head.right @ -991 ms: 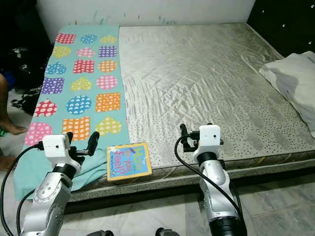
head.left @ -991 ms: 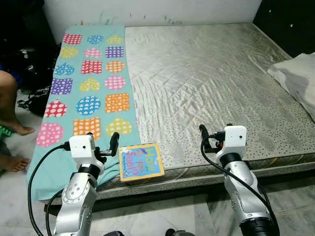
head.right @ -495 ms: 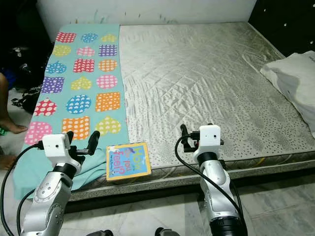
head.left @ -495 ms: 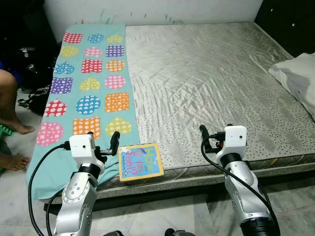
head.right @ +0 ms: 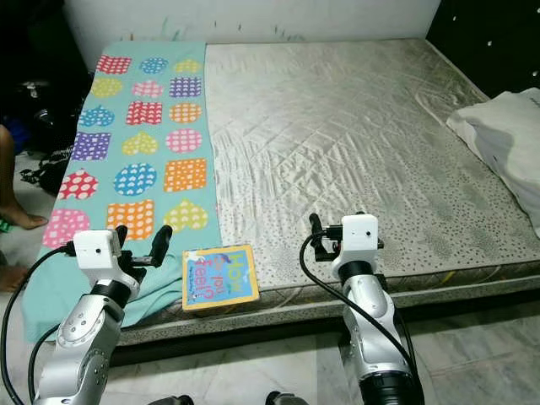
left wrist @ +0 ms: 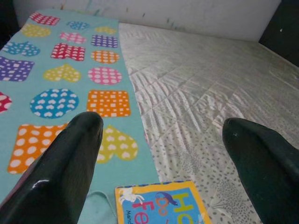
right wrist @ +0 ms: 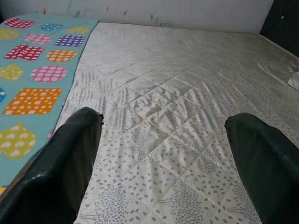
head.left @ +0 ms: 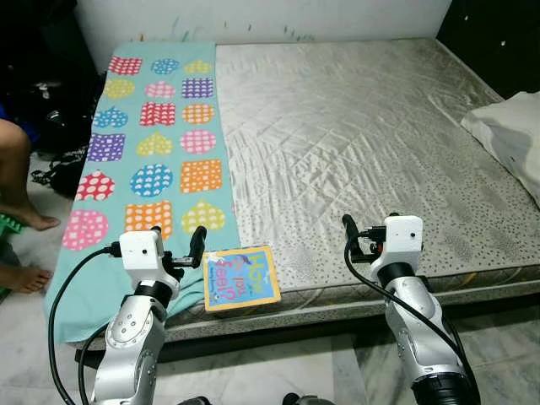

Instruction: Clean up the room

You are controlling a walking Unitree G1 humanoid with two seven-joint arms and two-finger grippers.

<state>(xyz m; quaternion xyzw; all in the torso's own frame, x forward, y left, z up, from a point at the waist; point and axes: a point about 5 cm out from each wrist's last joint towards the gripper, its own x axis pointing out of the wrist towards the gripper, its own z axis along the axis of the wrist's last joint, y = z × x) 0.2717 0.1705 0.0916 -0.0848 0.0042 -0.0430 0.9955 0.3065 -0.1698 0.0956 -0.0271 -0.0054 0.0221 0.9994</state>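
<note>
A book lies flat on the bed, at its near edge, and the places below are given relative to this book. Its cover is blue with a yellow border, and it carries big coloured letters; in the left wrist view only a yellow-green "Ho", an orange "do" and a pink "Fe" can be read, and the rest is too small or cut off. The book rests partly on the grey quilted mattress and touches the edge of a turquoise blanket, which lies just to the left of it and runs from there to the far end of the bed. The blanket has hearts, circles and squares in pink, orange, yellow, purple and blue, each with white dots or small patterns. The left gripper is just beside the book, at its left, above the blanket; its jaws are wide apart and hold nothing. The right gripper is to the right of the book, over the near part of the mattress, and its jaws are also wide apart and hold nothing. A white pillow lies far to the right of the book, at the edge of the bed. Far to the left, on the floor, a person's bare feet are seen.
</note>
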